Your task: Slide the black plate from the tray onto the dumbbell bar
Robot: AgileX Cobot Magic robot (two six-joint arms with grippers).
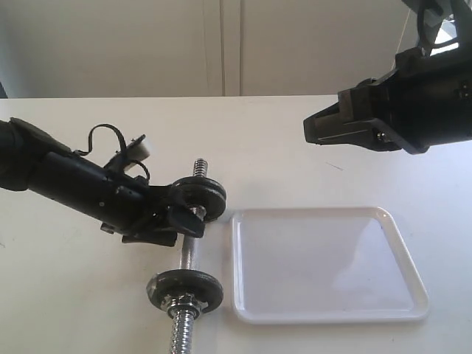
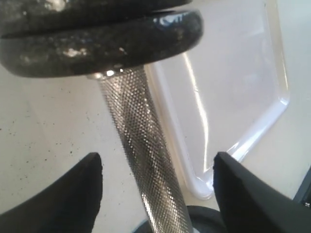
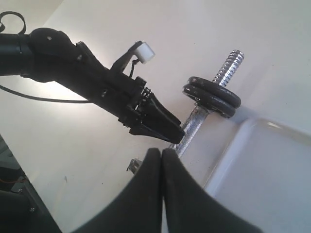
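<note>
Left claw (image 2: 158, 191) open astride bar (image 2: 136, 141), plate (image 1: 203, 193) on bar just beside. Skewed pull-out could bump bar, roll it against tray (image 1: 332, 317). Right claw (image 3: 162, 158) shut, empty, well off bar.

White tabletop (image 1: 74, 295) with dark specks, pale wall (image 1: 110, 44) behind

On the worktop (image 1: 66, 295), the dumbbell bar (image 1: 189, 254) lies at 9 o'clock of the tray (image 1: 317, 269), two stacked plates (image 1: 199, 198) on its 12 o'clock end, a single plate (image 1: 184, 289) toward 6 o'clock.
</note>
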